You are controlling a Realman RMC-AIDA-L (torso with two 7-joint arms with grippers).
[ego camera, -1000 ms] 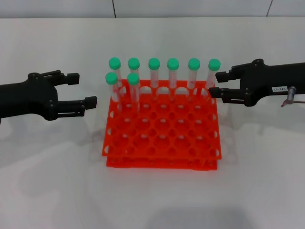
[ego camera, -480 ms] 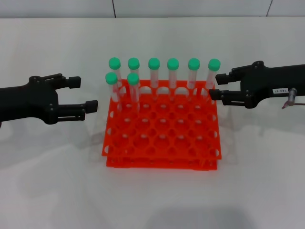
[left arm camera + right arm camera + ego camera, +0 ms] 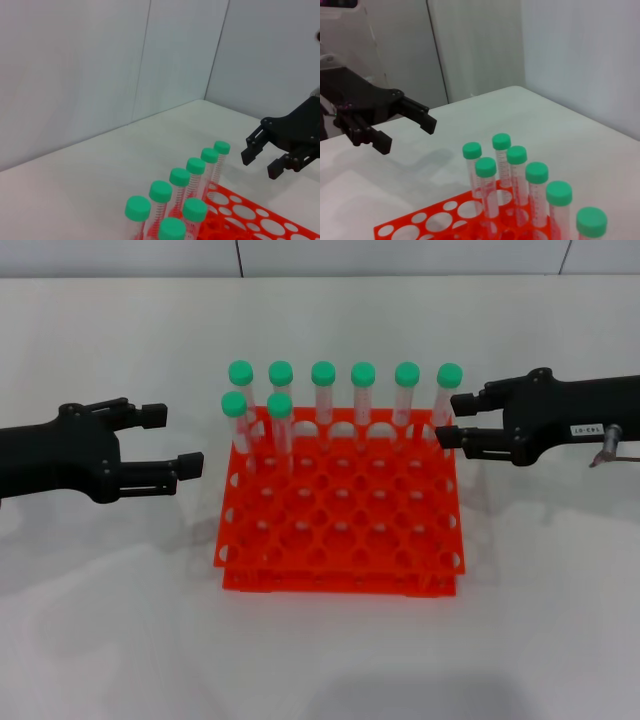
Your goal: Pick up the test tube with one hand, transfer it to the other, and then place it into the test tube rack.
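The orange-red test tube rack (image 3: 340,530) stands in the middle of the white table. Several green-capped test tubes (image 3: 323,390) stand upright in its far rows, with two (image 3: 280,420) in the second row at the left. They also show in the left wrist view (image 3: 179,190) and the right wrist view (image 3: 517,170). My left gripper (image 3: 172,439), black and unlabelled, is open and empty to the left of the rack. My right gripper (image 3: 455,418), black with a white label, is open and empty at the rack's far right corner, close beside the rightmost tube (image 3: 447,395).
The rack's near rows of holes (image 3: 340,540) hold nothing. The table (image 3: 320,660) is bare white in front of the rack and on both sides. A wall rises behind the table's far edge. A thin cable (image 3: 608,445) hangs off the right wrist.
My left gripper has shifted slightly, ending a little lower and back to the left. My right gripper has edged a few pixels left toward the rightmost tube. The tubes have not moved.
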